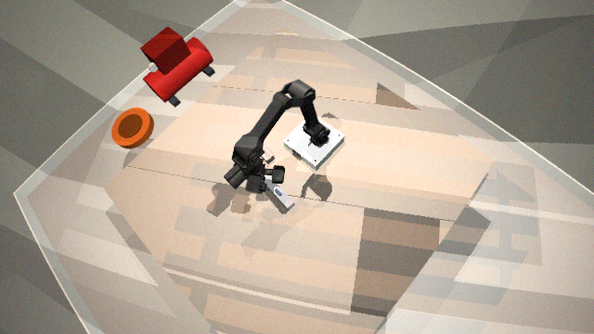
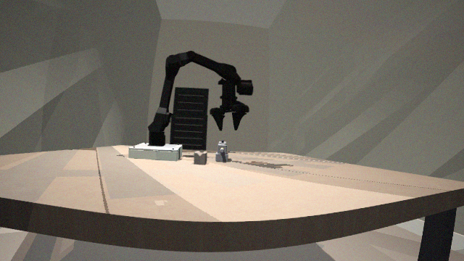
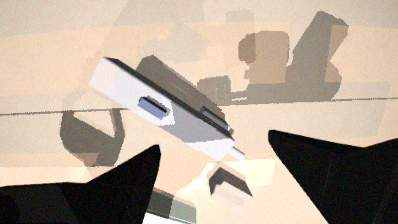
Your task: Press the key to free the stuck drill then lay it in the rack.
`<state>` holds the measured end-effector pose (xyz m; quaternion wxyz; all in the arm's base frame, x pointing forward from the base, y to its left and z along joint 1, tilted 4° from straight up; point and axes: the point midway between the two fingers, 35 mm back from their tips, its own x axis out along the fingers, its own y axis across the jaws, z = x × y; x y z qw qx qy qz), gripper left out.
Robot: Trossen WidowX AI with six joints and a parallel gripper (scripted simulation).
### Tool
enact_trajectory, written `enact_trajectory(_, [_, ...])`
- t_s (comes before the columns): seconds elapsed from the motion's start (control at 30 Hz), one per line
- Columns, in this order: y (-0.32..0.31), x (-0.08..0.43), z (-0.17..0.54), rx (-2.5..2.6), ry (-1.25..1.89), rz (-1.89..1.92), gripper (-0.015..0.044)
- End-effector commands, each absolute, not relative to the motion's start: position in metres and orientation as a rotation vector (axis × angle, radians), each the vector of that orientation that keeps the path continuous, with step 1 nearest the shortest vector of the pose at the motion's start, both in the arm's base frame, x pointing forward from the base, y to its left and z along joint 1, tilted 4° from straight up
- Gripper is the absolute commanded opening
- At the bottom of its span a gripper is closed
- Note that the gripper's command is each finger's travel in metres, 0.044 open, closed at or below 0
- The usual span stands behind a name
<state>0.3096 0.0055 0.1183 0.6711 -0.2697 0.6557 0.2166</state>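
My gripper (image 2: 228, 129) (image 3: 214, 142) is open and empty, fingers wide apart, above the near end of the holder. The long grey-white holder (image 1: 285, 202) (image 2: 218, 158) (image 3: 117, 84) stands on the table and lies diagonally in the wrist view. A blue key (image 1: 278, 191) (image 3: 153, 108) sits on its top face. A short pale pin (image 3: 238, 152), seemingly the drill's end, sticks out of the holder's end towards the rack; the rest of the drill is hidden. The small rack (image 1: 267, 157) (image 2: 200, 158) (image 3: 230, 190), a notched block, stands just beyond that end.
The arm's white base plate (image 1: 302, 150) (image 2: 154, 152) is beside the rack. A red machine (image 1: 178, 71) and an orange ring (image 1: 148, 127) are far off at the upper left in the top view. A dark slatted panel (image 2: 190, 119) stands behind the table (image 2: 232, 192).
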Motion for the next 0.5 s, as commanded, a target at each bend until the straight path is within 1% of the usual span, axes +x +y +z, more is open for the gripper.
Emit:
enact_trajectory(0.0, [-0.05,0.298,0.077,-1.042,1.354,0.936,0.044])
enact_trajectory(0.3, [-0.086,0.288,0.06,-1.234,1.271,1.125,0.044])
enact_trajectory(0.47, [-0.088,0.287,0.059,-1.246,1.266,1.136,0.044])
